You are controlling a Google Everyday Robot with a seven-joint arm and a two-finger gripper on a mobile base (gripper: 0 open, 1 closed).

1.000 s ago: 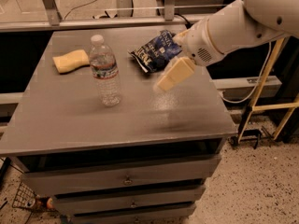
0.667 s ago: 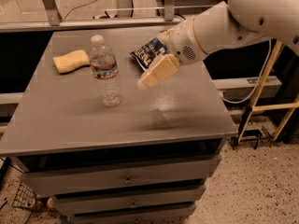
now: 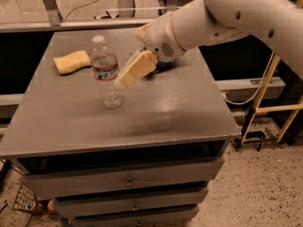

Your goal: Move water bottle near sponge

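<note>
The water bottle [image 3: 106, 71], clear with a white cap and a white label with red markings, stands upright on the grey table [image 3: 156, 112], left of the middle. The pale yellow sponge [image 3: 71, 62] lies behind and to the left of it, a short way off. My gripper [image 3: 124, 78] reaches in from the right with its tan fingers pointing down and left, right beside the bottle at label height. I cannot see whether it touches the bottle.
The white arm [image 3: 227, 13] crosses the back right of the table and hides the dark blue snack bag. Drawers [image 3: 128, 181] sit below the tabletop. A yellow-legged stand [image 3: 272, 108] is on the floor to the right.
The gripper has moved left across the table, from the right side to right beside the bottle. The bottle and sponge have not moved.
</note>
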